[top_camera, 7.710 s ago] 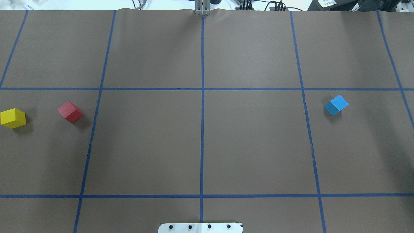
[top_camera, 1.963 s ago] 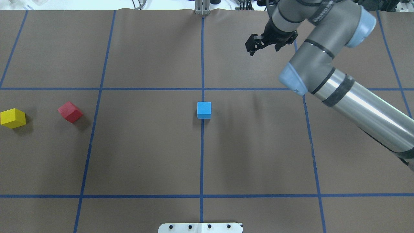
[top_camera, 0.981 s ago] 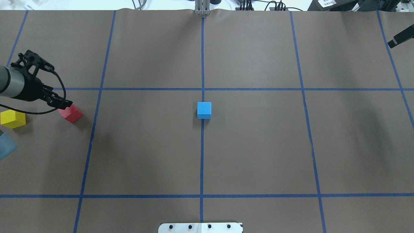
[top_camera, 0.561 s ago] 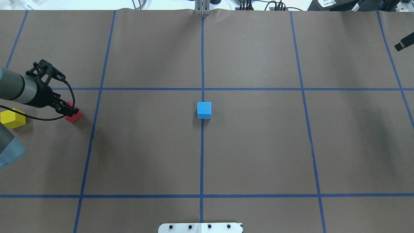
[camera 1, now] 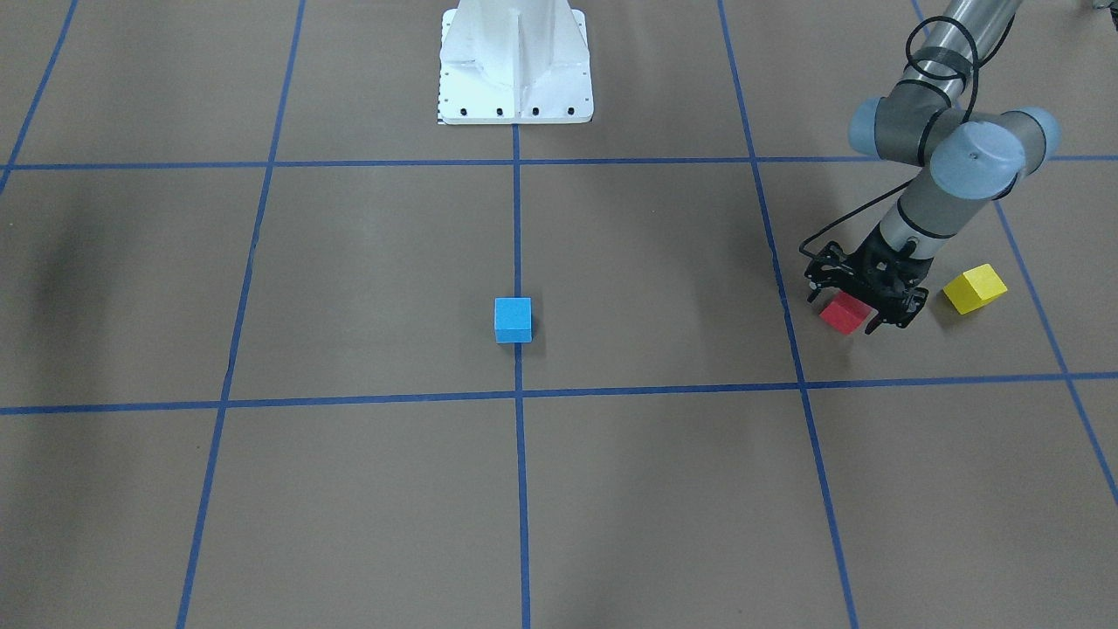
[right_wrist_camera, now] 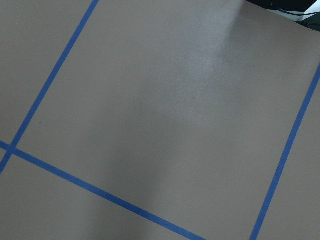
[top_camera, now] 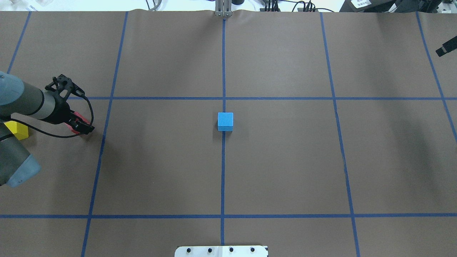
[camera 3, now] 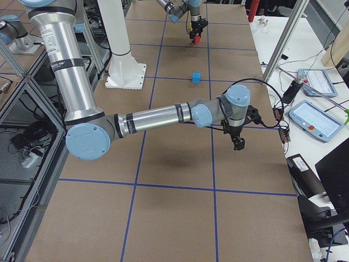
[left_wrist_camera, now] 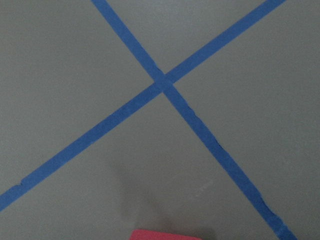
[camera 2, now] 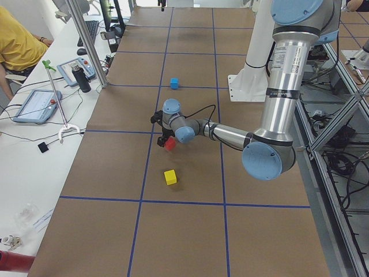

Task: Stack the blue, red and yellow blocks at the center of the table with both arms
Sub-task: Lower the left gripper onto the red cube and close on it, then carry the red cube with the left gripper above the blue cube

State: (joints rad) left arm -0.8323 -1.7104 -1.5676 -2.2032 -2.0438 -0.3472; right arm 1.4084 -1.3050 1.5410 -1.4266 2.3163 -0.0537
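The blue block (top_camera: 225, 121) sits on the centre tape line of the table (top_camera: 285, 160), also visible in the front view (camera 1: 513, 320). At the table's left end the red block (camera 1: 845, 313) lies between the fingers of my left gripper (camera 1: 854, 316), which is lowered over it and open. From overhead the left gripper (top_camera: 80, 125) hides most of the red block (top_camera: 75, 117). The yellow block (camera 1: 974, 288) lies just beyond it, apart. Only a black tip of my right gripper (top_camera: 446, 49) shows at the right edge, with nothing held.
The white pedestal base (camera 1: 515, 65) stands at the robot's side of the table. A person in yellow (camera 2: 17, 43) sits by a white bench with tablets (camera 2: 34, 107) along the far edge. The left arm's elbow (top_camera: 14, 167) hangs over the table's left end.
My left gripper has come down and well to the right, so its fingers now straddle the red block. The right gripper stays at the right edge. The blocks have not shifted.
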